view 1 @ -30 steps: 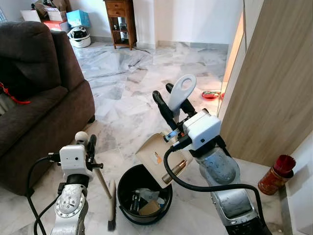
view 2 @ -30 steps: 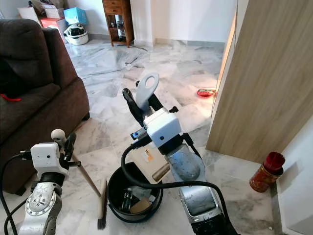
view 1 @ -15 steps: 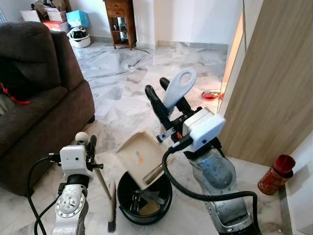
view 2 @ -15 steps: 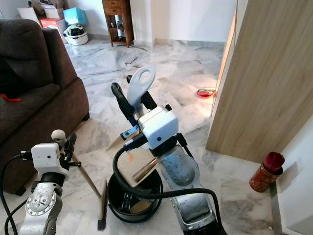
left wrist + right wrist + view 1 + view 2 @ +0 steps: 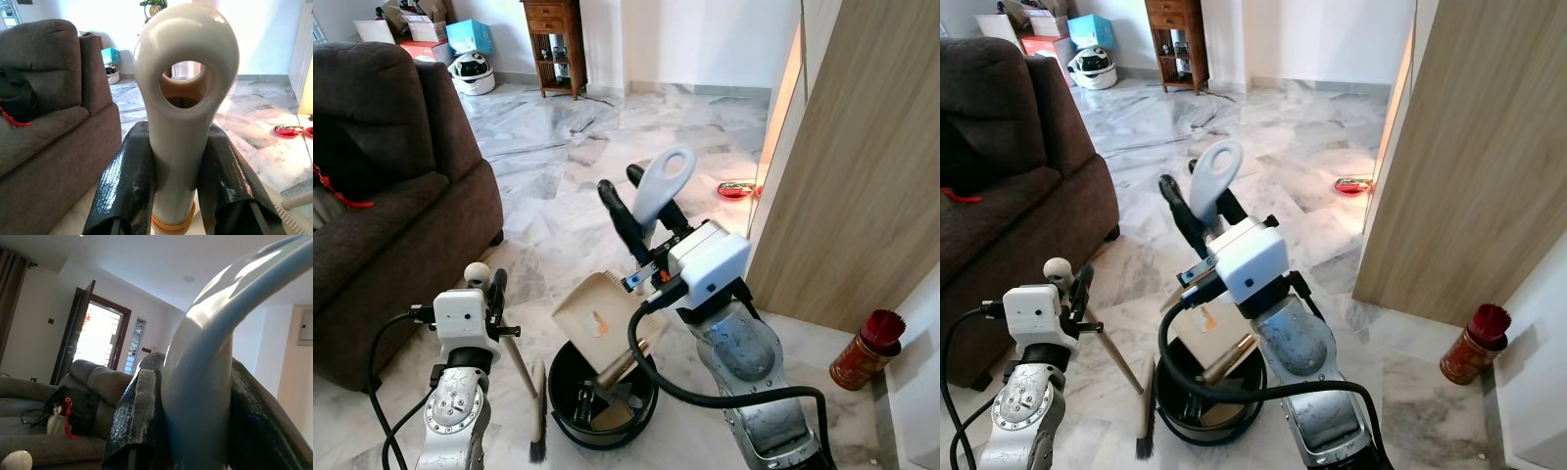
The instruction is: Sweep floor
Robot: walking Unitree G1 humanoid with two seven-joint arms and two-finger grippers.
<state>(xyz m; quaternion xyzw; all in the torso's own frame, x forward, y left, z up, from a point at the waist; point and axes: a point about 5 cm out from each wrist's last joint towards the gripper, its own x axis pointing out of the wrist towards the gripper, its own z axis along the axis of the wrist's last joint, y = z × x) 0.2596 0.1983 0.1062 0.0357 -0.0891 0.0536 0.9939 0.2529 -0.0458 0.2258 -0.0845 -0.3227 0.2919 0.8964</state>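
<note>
my left tool (image 5: 495,292) is clamped on the brush (image 5: 536,411), bristles on the floor beside the black bin (image 5: 602,390). my right tool (image 5: 641,211) is clamped on the dustpan (image 5: 597,311) handle, its pan tilted over the bin. i judge i'm emptying sweepings; next, tip steeper, then lift clear.

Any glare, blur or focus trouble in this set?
Left eye view: sharp, with bright glare along the door edge and sheen on the marble floor. Left wrist view: window light washes out the far wall; the brush handle is crisp. Right wrist view: the dustpan handle is close and soft, and the doorway is overexposed.
</note>
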